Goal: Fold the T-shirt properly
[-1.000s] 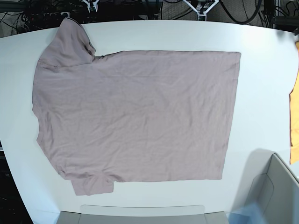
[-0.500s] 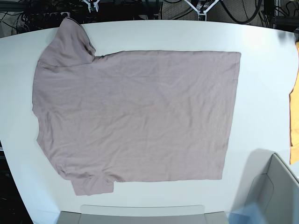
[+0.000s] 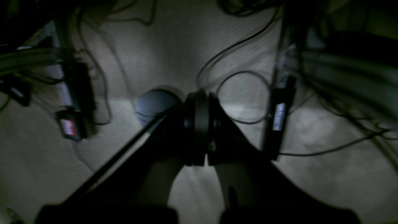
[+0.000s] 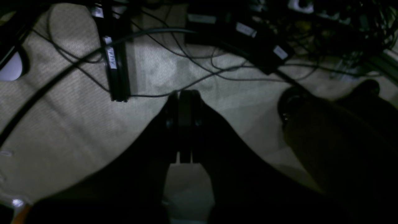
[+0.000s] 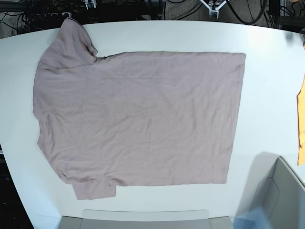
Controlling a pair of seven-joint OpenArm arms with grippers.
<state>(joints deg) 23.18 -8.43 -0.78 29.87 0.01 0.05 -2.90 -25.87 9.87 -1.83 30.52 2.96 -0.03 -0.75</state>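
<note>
The dusty mauve-pink T-shirt [image 5: 138,119] lies spread flat on the white table [image 5: 267,95]. Its collar end is at the left, its hem at the right, one sleeve at the top left and one at the bottom left. Neither gripper is over the shirt. In the left wrist view my left gripper [image 3: 200,124] is shut and empty, above a carpeted floor with cables. In the right wrist view my right gripper [image 4: 183,121] is shut and empty, also over floor and cables. In the base view only small white arm parts show at the top edge [image 5: 214,7] [image 5: 90,4].
An orange cloth [image 5: 301,119] hangs in at the right edge of the table. A grey bin [image 5: 281,195] stands at the bottom right. A pale tray edge [image 5: 143,215] runs along the front. Cables and power bricks lie behind the table.
The white arm parts at the top edge have drawn back upward, almost out of view. The orange cloth shows a little less. The T-shirt has not moved.
</note>
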